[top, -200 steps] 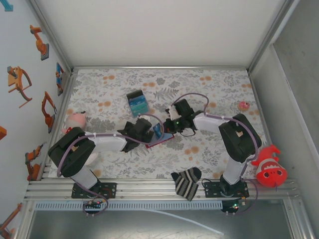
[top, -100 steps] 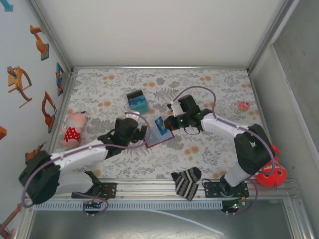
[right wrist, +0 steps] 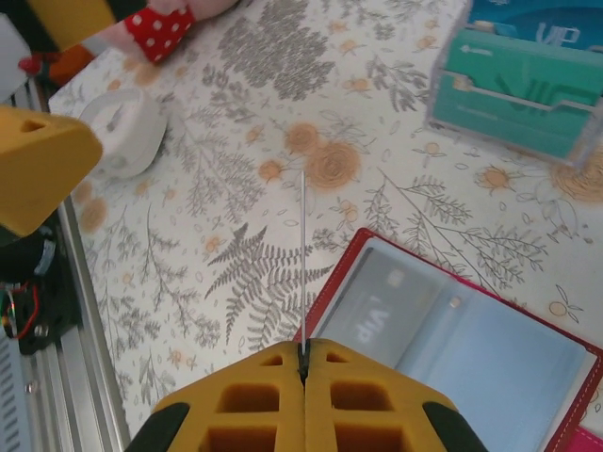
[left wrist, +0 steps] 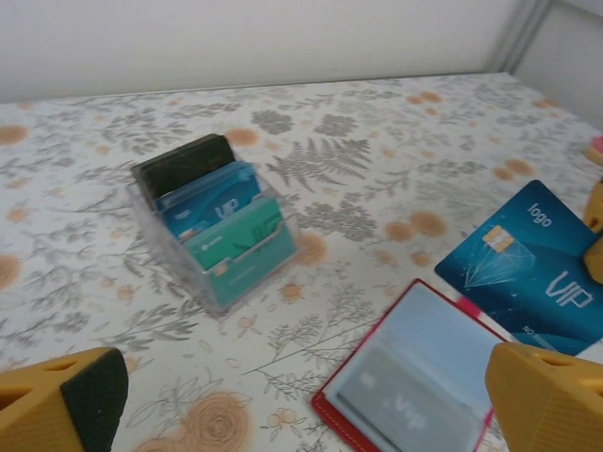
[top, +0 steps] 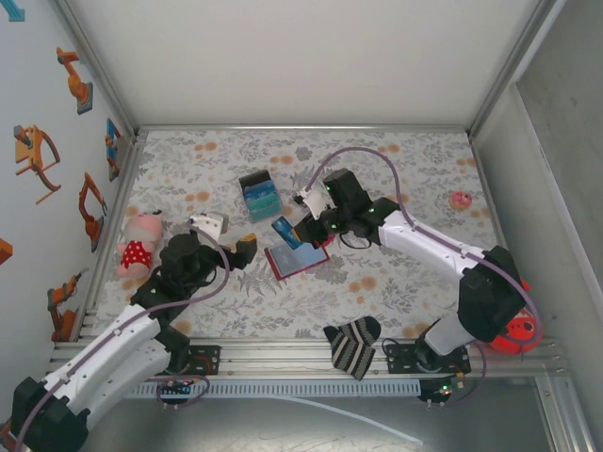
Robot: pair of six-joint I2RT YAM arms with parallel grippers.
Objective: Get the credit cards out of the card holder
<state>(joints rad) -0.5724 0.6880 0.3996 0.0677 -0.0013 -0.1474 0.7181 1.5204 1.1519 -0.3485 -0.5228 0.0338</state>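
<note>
One blue credit card (left wrist: 528, 268) is pinched by its edge in the shut jaws of the right gripper (right wrist: 303, 350). It is held at the far side of the card holder (top: 300, 261), and I cannot tell whether the two touch. The holder lies open and flat near the middle of the surface (top: 396, 160), blue-grey inside facing up, with another card (right wrist: 377, 299) marked VIP tucked in one of its slots. The left gripper (left wrist: 303, 386) hangs just beside the holder, toward the left edge, its jaws wide and holding nothing. Toward the far edge stands a clear rack (top: 259, 195) of teal and blue cards (left wrist: 231, 235). A striped sock (top: 353, 346) lies at the near edge and a pink plush toy (top: 141, 240) at the left edge.
</note>
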